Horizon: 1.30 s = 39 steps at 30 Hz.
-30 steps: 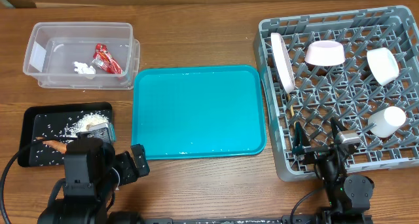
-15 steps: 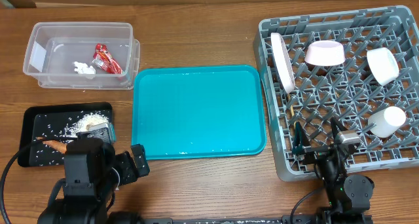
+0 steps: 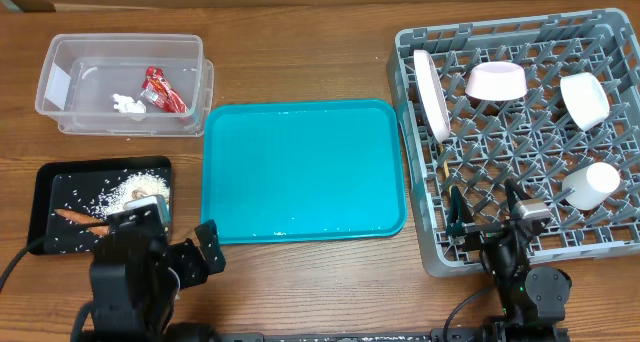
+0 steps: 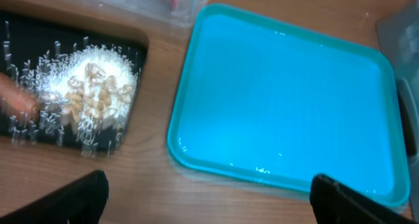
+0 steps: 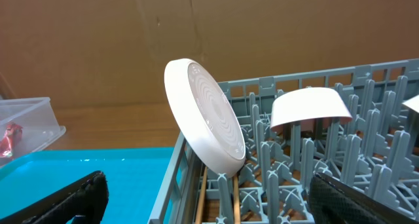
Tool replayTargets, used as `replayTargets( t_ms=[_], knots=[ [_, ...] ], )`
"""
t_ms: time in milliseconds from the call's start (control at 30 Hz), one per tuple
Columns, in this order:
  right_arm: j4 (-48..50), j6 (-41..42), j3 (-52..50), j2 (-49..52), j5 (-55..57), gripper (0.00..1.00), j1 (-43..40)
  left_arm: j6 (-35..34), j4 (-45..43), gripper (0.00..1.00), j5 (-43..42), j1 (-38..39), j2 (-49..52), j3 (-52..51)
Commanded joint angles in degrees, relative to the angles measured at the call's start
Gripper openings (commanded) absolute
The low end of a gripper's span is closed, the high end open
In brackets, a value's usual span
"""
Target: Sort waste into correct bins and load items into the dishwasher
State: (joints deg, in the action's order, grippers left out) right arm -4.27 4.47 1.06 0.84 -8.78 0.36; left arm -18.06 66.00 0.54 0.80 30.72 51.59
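The clear tub (image 3: pixel 120 44) at the back left holds the red-and-silver wrapper (image 3: pixel 165 90) and the tissue wad (image 3: pixel 127 105). The black tray (image 3: pixel 45 174) holds beige-white scraps (image 3: pixel 135 190) and the carrot (image 3: pixel 78 218). The grey dish rack (image 3: pixel 520 244) holds the plate (image 3: pixel 432 94) on edge, two bowls (image 3: pixel 496 81) (image 3: pixel 585 99), the cup (image 3: pixel 592 184) and the chopsticks (image 5: pixel 236 198) lying on its floor. My left gripper (image 4: pixel 209 198) is open and empty over bare wood between the black tray and the teal tray. My right gripper (image 3: pixel 485 210) is open and empty over the rack's front left corner.
The teal serving tray (image 3: pixel 300 172) lies in the middle, between the bins and the rack. Both arm bases sit at the table's front edge. Cardboard stands behind the table.
My left gripper has turned a little in place. The right arm has not moved.
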Motion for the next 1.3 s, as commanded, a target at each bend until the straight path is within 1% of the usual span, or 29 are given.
replayTargets(
  t_ms=[0,133,233,333,400,433,500,567,600,633,733,833,900,1267],
  knots=[
    [0.3,0.0,-0.6,-0.7,-0.3,1.00,0.0,4.0,-11.7,1.00,2.4,0.6,-9.3,-9.5],
    [0.3,0.0,-0.6,-0.7,-0.3,1.00,0.0,4.4,-24.9,1.00,2.4,0.6,-17.4,-21.4],
    [0.3,0.0,-0.6,-0.7,-0.3,1.00,0.0,5.4,-37.3,1.00,2.0,0.6,-22.2,-30.5],
    [0.3,0.0,-0.6,-0.7,-0.3,1.00,0.0,8.5,-48.7,1.00,-0.5,0.6,-25.3,-37.7],
    [0.3,0.0,-0.6,-0.7,-0.3,1.00,0.0,9.6,-56.7,1.00,-0.5,0.6,-26.6,-41.7],
    [0.3,0.0,-0.6,-0.7,-0.3,1.00,0.0,11.2,-63.8,1.00,-0.6,0.6,-27.3,-44.7],
    [0.3,0.0,-0.6,-0.7,-0.3,1.00,0.0,13.8,-71.8,1.00,-0.9,0.6,-28.0,-48.0],
    [0.3,0.0,-0.6,-0.7,-0.3,1.00,0.0,16.9,-77.7,1.00,-2.4,0.6,-29.2,-50.9],
    [0.3,0.0,-0.6,-0.7,-0.3,1.00,0.0,17.4,-77.9,1.00,-3.5,0.6,-29.9,-51.4],
    [0.3,0.0,-0.6,-0.7,-0.3,1.00,0.0,17.9,-75.7,1.00,-4.1,0.5,-30.7,-51.3],
    [0.3,0.0,-0.6,-0.7,-0.3,1.00,0.0,17.9,-72.9,1.00,-5.0,0.3,-30.5,-51.3],
    [0.3,0.0,-0.6,-0.7,-0.3,1.00,0.0,17.9,-67.2,1.00,-5.0,0.3,-30.5,-51.3],
    [0.3,0.0,-0.6,-0.7,-0.3,1.00,0.0,17.9,-61.5,1.00,-5.0,0.3,-30.5,-51.3],
    [0.3,0.0,-0.6,-0.7,-0.3,1.00,0.0,17.9,-61.9,1.00,-4.6,0.3,-30.1,-51.3]
  ],
)
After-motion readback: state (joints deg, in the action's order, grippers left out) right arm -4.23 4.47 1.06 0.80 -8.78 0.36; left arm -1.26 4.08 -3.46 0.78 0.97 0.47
